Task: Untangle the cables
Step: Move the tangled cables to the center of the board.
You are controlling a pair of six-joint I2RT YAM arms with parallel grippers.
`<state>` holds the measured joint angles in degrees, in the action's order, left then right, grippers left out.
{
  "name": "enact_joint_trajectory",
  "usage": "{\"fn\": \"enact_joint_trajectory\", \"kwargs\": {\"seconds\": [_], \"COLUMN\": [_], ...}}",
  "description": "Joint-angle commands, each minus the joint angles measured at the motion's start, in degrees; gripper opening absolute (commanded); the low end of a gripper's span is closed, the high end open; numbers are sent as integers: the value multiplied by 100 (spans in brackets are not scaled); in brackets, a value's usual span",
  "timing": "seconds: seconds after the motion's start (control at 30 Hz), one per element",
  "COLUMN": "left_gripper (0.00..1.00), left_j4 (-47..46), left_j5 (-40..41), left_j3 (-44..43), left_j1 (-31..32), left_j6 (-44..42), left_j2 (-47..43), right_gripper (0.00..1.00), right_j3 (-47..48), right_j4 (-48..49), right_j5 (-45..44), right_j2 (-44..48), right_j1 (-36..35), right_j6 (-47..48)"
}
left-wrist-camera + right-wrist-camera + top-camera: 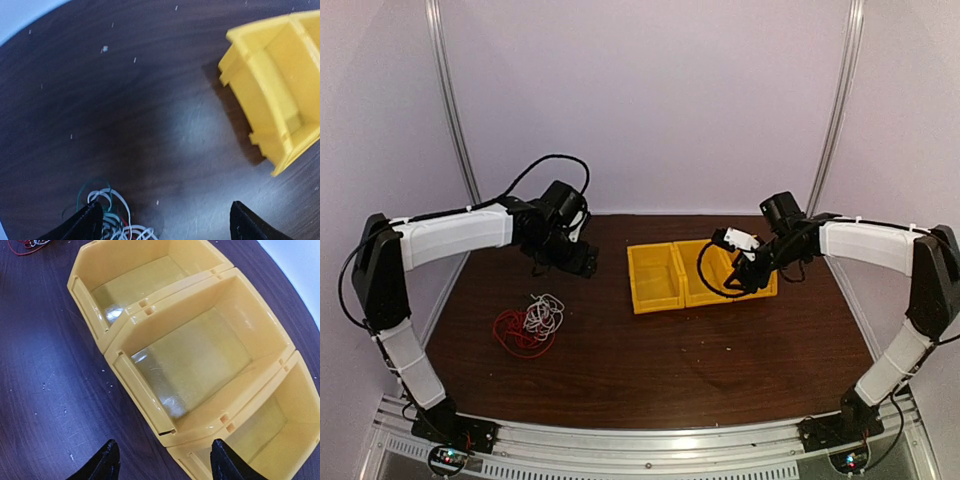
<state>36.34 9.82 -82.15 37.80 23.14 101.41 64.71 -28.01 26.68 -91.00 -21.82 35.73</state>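
The cables [530, 325] lie in one tangled heap on the left of the brown table: red loops [512, 335] with white loops [546, 314] on top. A thin dark cable can be picked out in the heap. My left gripper [568, 256] hovers behind and to the right of the heap, open and empty. In the left wrist view the white loops [119, 212] sit beside the left fingertip [92, 220], and the left gripper [170, 222] gapes wide over bare wood. My right gripper [165, 462] is open and empty above the near rim of the yellow bins [150, 405].
A row of joined yellow bins [655, 278] stands at the middle right of the table and looks empty in the right wrist view. A black loop [704, 272] hangs by the right gripper [745, 265]; I cannot tell what it belongs to. White walls surround the table.
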Motion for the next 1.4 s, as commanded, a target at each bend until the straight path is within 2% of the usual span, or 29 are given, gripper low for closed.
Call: {"fn": "enact_joint_trajectory", "kwargs": {"seconds": [0.0, 0.17, 0.3, 0.4, 0.53, 0.6, 0.77, 0.9, 1.0, 1.17, 1.37], "left_gripper": [89, 88, 89, 91, 93, 91, 73, 68, 64, 63, 77], "left_j4": [606, 1042, 1096, 1079, 747, 576, -659, -1810, -2201, -2110, -1116], "left_j5": [-69, -171, 241, 632, 642, 662, -534, -1339, -1786, -2297, -1981], "left_j3": [900, 1449, 1966, 2228, 2555, 2650, 3081, 3383, 3366, 2994, 2761], "left_j1": [-11, 17, 17, 9, -94, -97, 38, 733, 1246, 1729, 1754], "left_j6": [580, 724, 915, 1008, 1082, 1034, 346, -417, -655, -731, -789], "left_j2": [-758, -1330, -1654, -1552, -1157, -965, -1088, -1216, -1039, -817, -1485], "right_gripper": [63, 62, 62, 62, 62, 62, 62, 61, 61, 60, 60], "right_j3": [294, 431, 551, 594, 492, 378, 132, 10, -51, 35, 29], "right_j4": [-292, -427, -547, -612, -678, -688, -767, -802, -757, -848, -940], "right_j5": [-80, -221, -245, -283, -399, -497, -650, -684, -765, -797, -642], "right_j2": [-216, -285, -350, -336, -179, -61, 185, 328, 384, 444, 498], "right_j1": [-345, -693, -868, -995, -1130, -1155, -1164, -1163, -1160, -1163, -1166], "right_j6": [196, 333, 332, 277, 242, 242, 242, 242, 245, 250, 368]}}
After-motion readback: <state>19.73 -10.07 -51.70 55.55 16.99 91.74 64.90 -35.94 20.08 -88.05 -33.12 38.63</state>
